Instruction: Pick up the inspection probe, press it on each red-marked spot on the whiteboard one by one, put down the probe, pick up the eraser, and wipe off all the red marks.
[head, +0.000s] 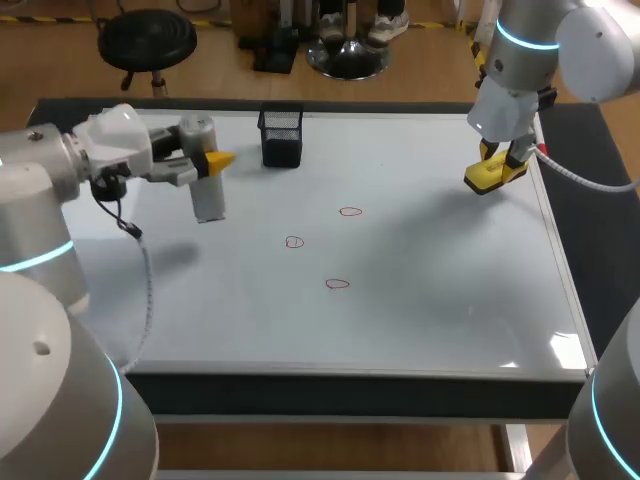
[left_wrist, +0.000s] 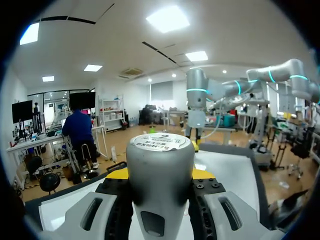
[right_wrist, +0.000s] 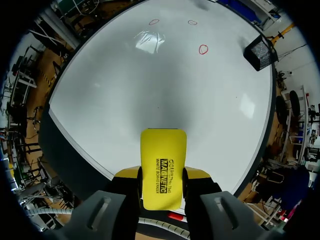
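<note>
whiteboard (head: 450, 300): three red marks (head: 293, 242) mid-board. your left gripper (head: 208, 160) clamps the upright inspection probe (head: 208, 200) far left; marks lie right and nearer. right gripper (head: 497, 168) grips the eraser (head: 482, 180), far right.

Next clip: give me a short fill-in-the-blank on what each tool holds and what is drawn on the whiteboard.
The left tool is shut on the grey ____. The right tool is shut on the yellow ____. The whiteboard bears ____ red marks.
Missing words: probe; eraser; three.
</note>
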